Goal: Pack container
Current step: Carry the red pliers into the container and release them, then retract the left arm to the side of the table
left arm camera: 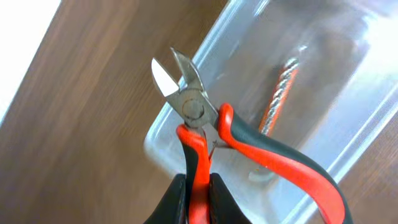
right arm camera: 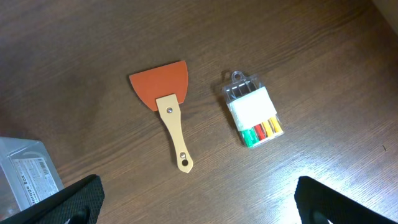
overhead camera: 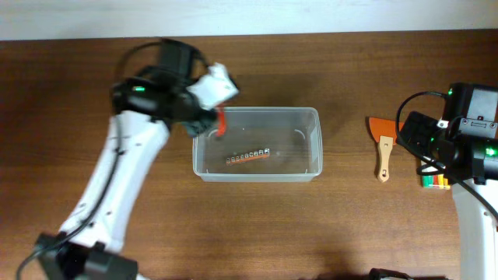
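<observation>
The container (overhead camera: 311, 173) is a large clear plastic bin in the middle of the table, with a row of sockets lying inside; its corner also shows in the left wrist view (left arm camera: 163, 142) and the right wrist view (right arm camera: 25, 168). My left gripper (left arm camera: 198, 193) is shut on one red and black handle of the side cutters (left arm camera: 193, 106), held above the bin's left end; they show in the overhead view too (overhead camera: 220, 123). My right gripper (right arm camera: 196, 202) is open and empty above the table at the right.
An orange scraper with a wooden handle (right arm camera: 168, 106) lies right of the bin, also seen from overhead (overhead camera: 384, 144). A small clear pack of coloured markers (right arm camera: 254, 115) lies beside it, partly under my right arm in the overhead view (overhead camera: 436, 182).
</observation>
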Available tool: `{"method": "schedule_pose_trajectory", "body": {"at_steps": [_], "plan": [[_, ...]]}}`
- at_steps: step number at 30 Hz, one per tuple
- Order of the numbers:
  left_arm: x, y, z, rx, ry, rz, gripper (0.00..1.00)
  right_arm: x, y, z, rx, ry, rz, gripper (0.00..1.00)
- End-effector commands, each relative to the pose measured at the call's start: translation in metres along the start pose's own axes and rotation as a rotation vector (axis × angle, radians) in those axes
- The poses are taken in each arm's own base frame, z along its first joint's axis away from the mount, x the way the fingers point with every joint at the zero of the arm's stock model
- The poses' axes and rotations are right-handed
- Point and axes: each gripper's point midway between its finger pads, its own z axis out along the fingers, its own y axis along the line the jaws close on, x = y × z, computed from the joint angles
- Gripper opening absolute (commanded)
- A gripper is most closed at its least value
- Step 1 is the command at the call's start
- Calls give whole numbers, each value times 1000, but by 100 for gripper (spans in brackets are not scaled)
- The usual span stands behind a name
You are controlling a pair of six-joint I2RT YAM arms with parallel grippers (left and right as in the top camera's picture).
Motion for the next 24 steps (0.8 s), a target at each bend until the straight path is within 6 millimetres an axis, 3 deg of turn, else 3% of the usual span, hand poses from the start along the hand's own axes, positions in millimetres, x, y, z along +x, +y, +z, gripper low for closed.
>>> {"method": "schedule_pose_trajectory", "body": {"at_steps": [1, 4, 8, 12, 15, 18, 20, 22, 24], "plan": [[-14, -27, 43, 94, 16, 139, 2, -6, -1, -4, -3, -17, 14, 99], [-15, -44, 76, 151, 59, 165, 3, -6, -1, -4, -3, -17, 13, 99], [2, -57, 118, 224, 143, 157, 3, -5, -1, -4, -2, -14, 13, 99], [22, -68, 145, 286, 219, 143, 15, -5, -1, -4, -2, -13, 13, 99], [26, -71, 149, 297, 234, 142, 34, -5, -1, -4, -2, -13, 13, 99], [27, -69, 149, 288, 242, 143, 78, -5, -1, -4, -2, -13, 13, 99], [32, -67, 148, 277, 268, 147, 85, -5, -1, -4, -2, -13, 12, 99], [36, -63, 140, 252, 303, 132, 99, -5, -1, -4, -2, -13, 12, 99], [28, -50, 127, 199, 282, 68, 99, -5, -1, -4, -2, -14, 12, 99]]}}
